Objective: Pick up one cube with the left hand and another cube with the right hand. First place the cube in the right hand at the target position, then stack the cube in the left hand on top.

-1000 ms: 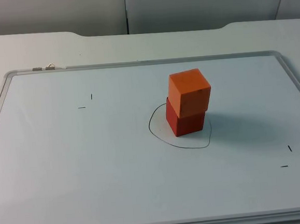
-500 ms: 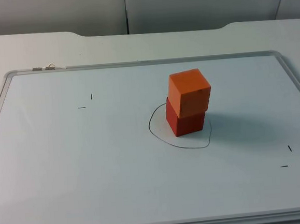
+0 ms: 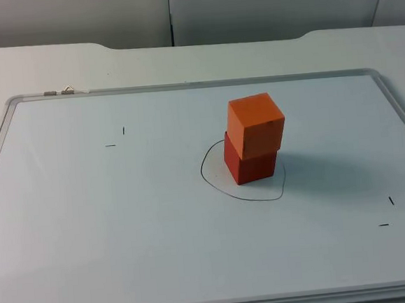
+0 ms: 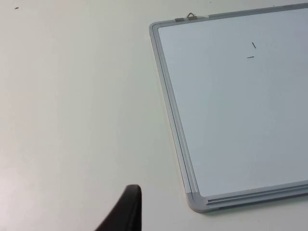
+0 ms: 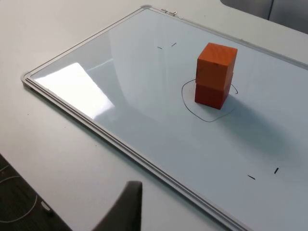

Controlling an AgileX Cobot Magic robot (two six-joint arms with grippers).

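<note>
orange cube [image 3: 256, 124] sits on the red cube [image 3: 251, 166] inside the drawn circle [image 3: 214, 181] right of centre on the whiteboard [image 3: 124, 221], slightly twisted, so a bench bump could topple it; both arms parked off-board, can't tell their jaws

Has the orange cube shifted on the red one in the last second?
No. The orange cube sits on the red cube inside the drawn outline, unchanged.

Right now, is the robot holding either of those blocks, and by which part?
No, nothing is held. The orange cube sits free on the red cube inside the drawn outline on the whiteboard.
</note>
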